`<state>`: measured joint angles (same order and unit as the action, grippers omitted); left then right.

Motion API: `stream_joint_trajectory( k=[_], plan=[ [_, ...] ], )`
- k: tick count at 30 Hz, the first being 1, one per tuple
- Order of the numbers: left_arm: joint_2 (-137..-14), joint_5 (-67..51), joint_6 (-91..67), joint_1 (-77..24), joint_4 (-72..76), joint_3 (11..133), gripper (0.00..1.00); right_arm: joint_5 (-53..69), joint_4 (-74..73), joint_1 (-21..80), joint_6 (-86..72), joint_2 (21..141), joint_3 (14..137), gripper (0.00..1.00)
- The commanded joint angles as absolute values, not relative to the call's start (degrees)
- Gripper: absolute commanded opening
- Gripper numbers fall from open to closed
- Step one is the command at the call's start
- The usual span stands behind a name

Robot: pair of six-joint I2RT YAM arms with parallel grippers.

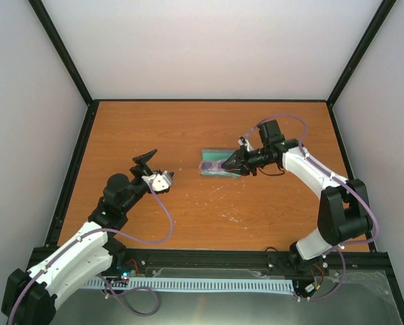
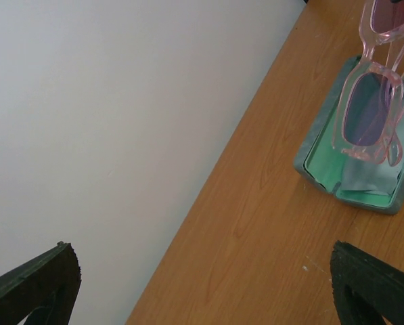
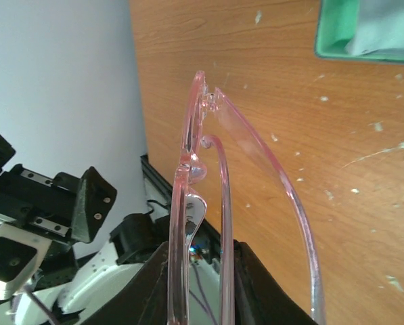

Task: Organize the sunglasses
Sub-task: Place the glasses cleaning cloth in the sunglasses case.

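Note:
The sunglasses (image 3: 188, 176), a translucent pink pair with purple lenses (image 2: 367, 108), are held in my right gripper (image 3: 202, 277), which is shut on the frame. They hang just over the open grey-blue case (image 2: 317, 159) with its green lining, near the table's middle (image 1: 218, 169). A pale blue cloth (image 2: 367, 176) lies inside the case under the sunglasses. My left gripper (image 1: 154, 169) stands wide open and holds nothing, to the left of the case and apart from it; its dark fingertips (image 2: 36, 284) frame bare table.
The wooden table (image 1: 188, 128) is flecked with white marks near the case. Pale walls and a black frame close it in on three sides. The left arm's gripper (image 3: 53, 203) shows beyond the sunglasses in the right wrist view.

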<state>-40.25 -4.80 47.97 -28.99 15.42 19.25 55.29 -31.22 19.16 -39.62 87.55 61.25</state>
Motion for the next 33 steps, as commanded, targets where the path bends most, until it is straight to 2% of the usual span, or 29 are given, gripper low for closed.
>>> stream_joint_trajectory(
  k=[1,6,12,24,33],
  plan=[
    [-41.5,-3.3,45.2,-29.2,15.3,20.9,1.00,51.9,-41.9,17.4,-26.9,90.9,66.1,0.20],
    [-42.6,-2.2,44.7,-29.2,15.5,20.8,1.00,47.6,-47.2,16.9,-18.8,96.1,71.2,0.20],
    [-44.1,-1.1,44.0,-29.2,15.9,20.8,1.00,46.4,-47.6,17.0,-16.1,101.1,74.1,0.20],
    [-46.4,-0.8,42.9,-29.2,17.1,20.9,1.00,47.3,-32.0,17.0,-22.9,101.4,68.1,0.20],
    [-48.0,-1.7,42.8,-29.2,18.2,21.1,1.00,48.1,-27.8,16.9,-22.5,103.0,66.0,0.20]
  ],
)
